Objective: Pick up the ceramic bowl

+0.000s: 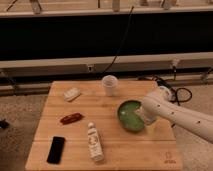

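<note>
**A wooden desk and what lies on it**

We see a pale wooden desk [102,107] standing on a speckled floor [20,120]; toward its back edge a small white cup [109,85] stands upright; left of the cup, near the back corner, lies a small white packet [72,94]; nearer the front a reddish-brown wrapped item [71,118] lies at a slant; at the front left corner a black phone [55,149] lies flat; close beside it a white bottle [94,142] lies on its side; on the right half sits the ceramic bowl [129,115], green and glossy; the gripper [142,117] is at the bowl's right rim, above the desk.
</note>
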